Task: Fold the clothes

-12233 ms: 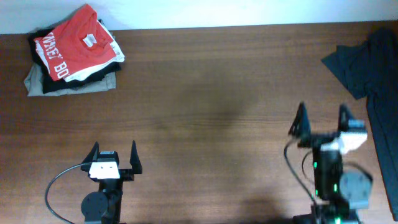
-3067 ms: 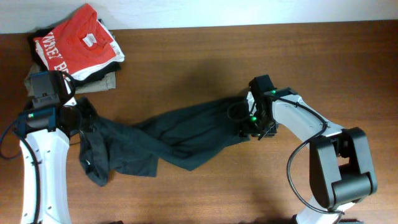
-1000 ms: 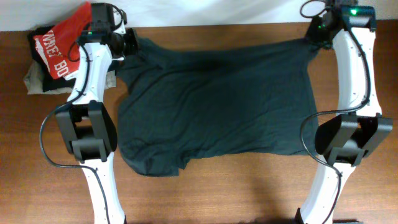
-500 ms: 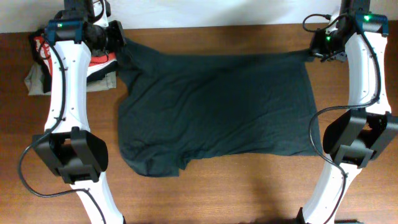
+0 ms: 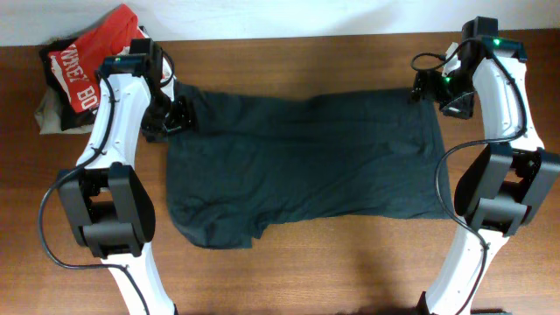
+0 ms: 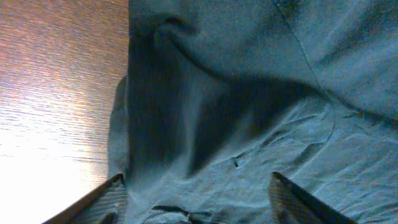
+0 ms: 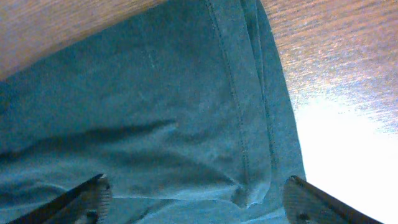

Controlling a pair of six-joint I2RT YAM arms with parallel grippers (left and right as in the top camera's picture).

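Note:
The clothes are one dark charcoal garment (image 5: 306, 157), spread broad and nearly flat across the middle of the wooden table (image 5: 306, 280). Its lower left corner is rumpled, and no white print shows. My left gripper (image 5: 179, 112) is over the garment's top left corner. In the left wrist view the fingers (image 6: 196, 186) are wide open with wrinkled fabric (image 6: 249, 93) lying between them. My right gripper (image 5: 429, 87) is over the top right corner. In the right wrist view it (image 7: 196, 186) is also wide open above the hemmed edge (image 7: 242, 124).
A pile topped by a red T-shirt with white letters (image 5: 92, 61) sits at the far left corner, with folded khaki cloth (image 5: 48, 114) under it, just left of my left arm. The table's far edge meets a white wall.
Both grippers have come toward the near side and down. The garment's top edge, held taut near the far edge before, now lies on the table. Both grippers have let go.

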